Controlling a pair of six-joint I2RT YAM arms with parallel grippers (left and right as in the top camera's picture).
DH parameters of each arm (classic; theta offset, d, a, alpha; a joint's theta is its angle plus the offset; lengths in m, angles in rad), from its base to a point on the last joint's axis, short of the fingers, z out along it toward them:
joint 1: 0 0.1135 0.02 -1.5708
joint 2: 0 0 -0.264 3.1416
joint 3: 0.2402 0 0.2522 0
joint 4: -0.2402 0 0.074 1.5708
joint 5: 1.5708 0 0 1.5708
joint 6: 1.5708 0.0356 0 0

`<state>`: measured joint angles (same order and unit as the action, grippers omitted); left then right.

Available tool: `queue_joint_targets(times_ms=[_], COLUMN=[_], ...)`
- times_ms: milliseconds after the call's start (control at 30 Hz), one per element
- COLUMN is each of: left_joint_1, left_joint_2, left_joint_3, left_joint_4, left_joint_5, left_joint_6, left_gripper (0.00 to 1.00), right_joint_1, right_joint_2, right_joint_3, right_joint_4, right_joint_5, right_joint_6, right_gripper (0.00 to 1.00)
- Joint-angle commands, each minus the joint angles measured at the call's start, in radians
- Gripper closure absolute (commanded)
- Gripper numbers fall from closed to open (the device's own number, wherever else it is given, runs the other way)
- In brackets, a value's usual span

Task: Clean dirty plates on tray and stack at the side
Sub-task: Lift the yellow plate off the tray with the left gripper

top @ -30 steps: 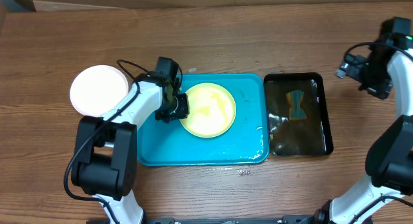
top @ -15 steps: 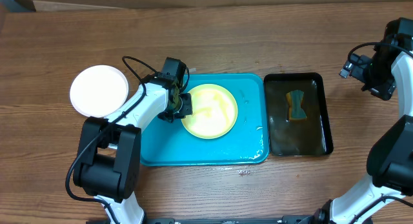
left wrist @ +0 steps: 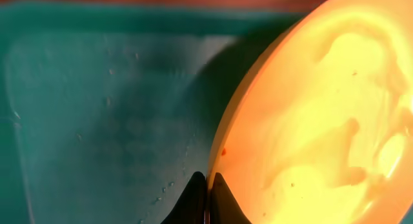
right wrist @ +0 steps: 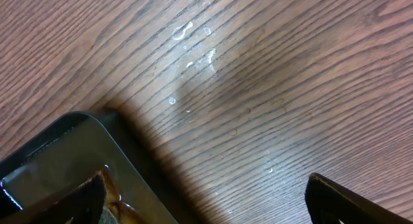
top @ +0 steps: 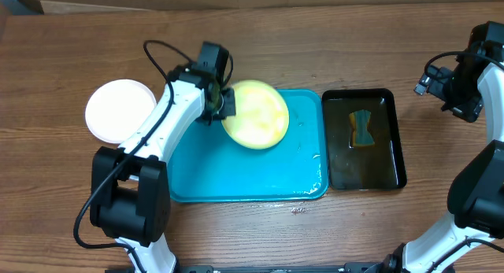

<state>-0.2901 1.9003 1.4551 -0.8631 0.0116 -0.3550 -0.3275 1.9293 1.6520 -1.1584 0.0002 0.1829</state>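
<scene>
**Overhead: yellow-green plate up off the tray, stack waiting on the left**

Overhead shows the left pincer (top: 223, 108) clenched on the left rim of the yellow-green plate (top: 256, 116). The plate is tilted and hangs over the back edge of the turquoise tray (top: 236, 175). On the left wrist camera both dark fingertips (left wrist: 208, 197) pinch that thin rim. The plate's face (left wrist: 310, 121) shows pale wet streaks and one tiny red speck near the edge. Water beads on the tray floor below.

Out on the desk (top: 276, 37), well left of the tray, sits a white plate (top: 120, 110). Whether it's one plate or two stacked, I can't tell from above. The right pincer (right wrist: 203, 192) is released, fingers spread wide, parked over bare wood beside the corner of the black tray (top: 398, 175). The sponge (top: 361, 129) lies in that tray's murky water.

By my read, this is the carry to the stack. A wet plate held by one edge wants to swing or slip, so the squeeze should stay firm and the travel smooth. Clear the tray's raised rim first, then swing left. Level the plate before lowering, centre it over the white one, and only let go once it's seated flat. That red speck may deserve a second look before stacking.
</scene>
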Motion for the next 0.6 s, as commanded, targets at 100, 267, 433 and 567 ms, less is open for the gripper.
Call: queue_joint_targets(times_ms=[100,267,433,567], left_joint_1=[-0.052,-0.131,-0.269,-0.390], left_joint_2=[-0.018,-0.018,-0.018,-0.017], left_joint_3=[0.148,0.230,0.263,0.263], left_joint_4=[-0.035,-0.035,0.043,0.096], left_joint_5=[-0.019,-0.034,-0.199,-0.329], left_joint_6=[0.031,0.035,0.035,0.048], left_gripper=[0.96,0.96,0.96,0.96], right_joint_1=[-0.003,-0.003,-0.003,-0.003], right_joint_2=[-0.007,-0.007,-0.007,-0.007], right_joint_3=[0.016,0.016,0.016,0.016], right_joint_4=[0.005,0.005,0.005,0.005], right_joint_5=[-0.001,-0.001,-0.001,-0.001], right_joint_6=[0.004,0.004,0.004,0.004], right_gripper=[0.00,0.00,0.00,0.00])
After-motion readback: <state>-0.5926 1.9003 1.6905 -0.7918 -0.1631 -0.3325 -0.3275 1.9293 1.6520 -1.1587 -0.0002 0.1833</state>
